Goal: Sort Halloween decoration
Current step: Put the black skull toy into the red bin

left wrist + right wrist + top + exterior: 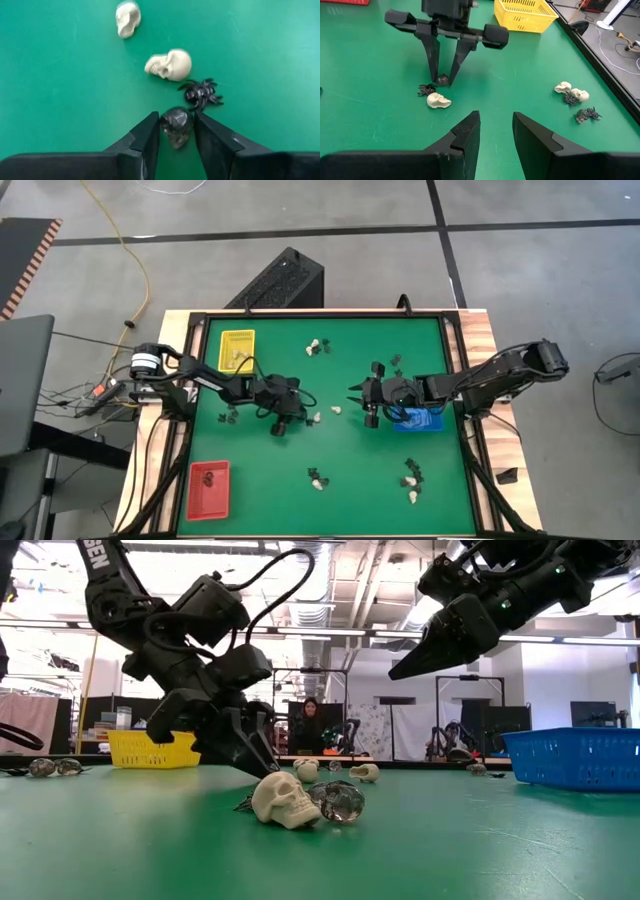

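Left gripper [176,131] pinches a dark skull [176,125] by its sides; it looks tiny, light, hard and slippery, while the right gripper [496,131] hangs spread and empty.

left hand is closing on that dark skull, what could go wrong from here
1. The left hand has the dark skull only at its very fingertips, so it may squirt out or drop on lifting.
2. The black spider and cream skull sit right beside it; a finger could nudge or drag them along.
3. The right hand hovers close by over the table's middle, so a careless lift could bump it.
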You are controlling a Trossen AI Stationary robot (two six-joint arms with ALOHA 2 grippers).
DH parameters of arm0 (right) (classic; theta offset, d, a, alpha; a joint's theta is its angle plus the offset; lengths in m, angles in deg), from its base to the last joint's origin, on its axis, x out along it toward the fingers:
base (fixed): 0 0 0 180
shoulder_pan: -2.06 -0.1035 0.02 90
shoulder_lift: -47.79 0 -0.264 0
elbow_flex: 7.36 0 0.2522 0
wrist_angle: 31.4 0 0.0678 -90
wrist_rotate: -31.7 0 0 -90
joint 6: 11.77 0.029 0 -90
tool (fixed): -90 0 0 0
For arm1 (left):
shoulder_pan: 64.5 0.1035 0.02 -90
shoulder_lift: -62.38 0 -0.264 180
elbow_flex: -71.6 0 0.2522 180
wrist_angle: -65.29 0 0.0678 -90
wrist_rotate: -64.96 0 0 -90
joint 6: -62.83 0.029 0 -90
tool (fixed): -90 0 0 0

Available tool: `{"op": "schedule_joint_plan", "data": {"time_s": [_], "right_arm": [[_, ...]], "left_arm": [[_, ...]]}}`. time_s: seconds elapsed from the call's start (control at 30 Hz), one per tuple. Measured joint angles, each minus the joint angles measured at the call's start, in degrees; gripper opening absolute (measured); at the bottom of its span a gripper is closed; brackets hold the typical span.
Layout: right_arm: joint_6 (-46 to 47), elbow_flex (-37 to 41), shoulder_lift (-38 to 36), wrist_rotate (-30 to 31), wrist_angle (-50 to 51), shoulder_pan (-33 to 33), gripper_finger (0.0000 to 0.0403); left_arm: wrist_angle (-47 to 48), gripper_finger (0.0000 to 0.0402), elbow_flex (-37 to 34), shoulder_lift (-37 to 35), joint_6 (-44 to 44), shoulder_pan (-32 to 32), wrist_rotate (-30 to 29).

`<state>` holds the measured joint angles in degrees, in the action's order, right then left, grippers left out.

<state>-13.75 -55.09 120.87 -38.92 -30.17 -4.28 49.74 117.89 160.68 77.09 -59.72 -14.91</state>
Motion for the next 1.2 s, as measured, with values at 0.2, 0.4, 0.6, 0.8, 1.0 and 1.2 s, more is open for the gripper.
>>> {"op": "schedule_joint_plan", "data": {"time_s": [0.2, 0.4, 0.6, 0.8, 1.0, 1.2], "right_arm": [[0.02, -0.02, -0.02, 0.0, -0.13, -0.13, 0.0146], [0.01, -0.02, -0.02, -0.02, -0.08, -0.43, 0.0146], [0.0, -0.02, -0.02, 0.0, -0.09, -0.39, 0.0146], [0.02, -0.02, -0.02, -0.01, -0.14, -0.42, 0.0146], [0.0, -0.02, -0.02, 0.0, -0.31, -0.39, 0.0146], [-0.01, -0.02, -0.02, -0.02, -0.49, -0.39, 0.0146]], "left_arm": [[-4.95, 0.0107, -0.02, 5.63, -1.52, 0.01, 0.59], [-2.78, 0.0086, 0.09, 5.17, -1.51, 0.09, 0.72], [4.19, 0.0064, -0.04, -2.27, -1.52, 0.11, 1.81], [22.16, 0.0076, -0.04, -20.26, -8.46, -0.81, 13.39], [38.59, 0.0068, -0.02, -37.74, -30.29, -9.89, 22.76], [52.14, 0.0073, -0.06, -47.92, -55.85, -28.45, 10.25]]}}
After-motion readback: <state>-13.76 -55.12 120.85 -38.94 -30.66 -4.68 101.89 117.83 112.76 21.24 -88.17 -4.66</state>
